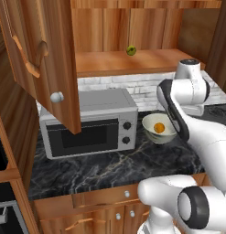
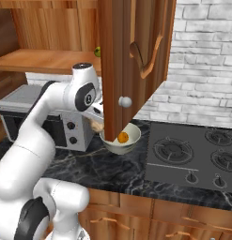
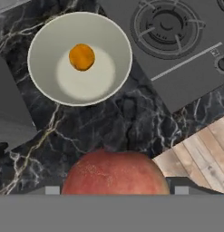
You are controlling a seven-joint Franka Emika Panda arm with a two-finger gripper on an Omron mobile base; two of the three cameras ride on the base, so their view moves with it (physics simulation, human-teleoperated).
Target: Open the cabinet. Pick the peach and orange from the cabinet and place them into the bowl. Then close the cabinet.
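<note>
Both doors of the wall cabinet (image 1: 45, 55) (image 2: 131, 56) hang open over the counter. On the dark counter stands the cream-green bowl (image 1: 150, 133) (image 2: 118, 147) (image 3: 41, 41), and the orange (image 1: 159, 127) (image 2: 123, 137) (image 3: 81, 56) lies inside it. My gripper (image 2: 95, 123) (image 3: 115, 190) is shut on the peach (image 2: 96, 125) (image 3: 115, 174). It holds the fruit above the counter just beside the bowl, toward the microwave, a little higher than the rim. In the hand view the peach sits between the fingertips.
A small green-yellow fruit (image 1: 131, 50) (image 2: 96, 51) sits on the cabinet shelf. A grey microwave (image 1: 87, 123) (image 2: 23, 110) stands left of the bowl and a stove (image 2: 192, 154) (image 3: 177, 36) to its right. The open right door hangs well above the counter.
</note>
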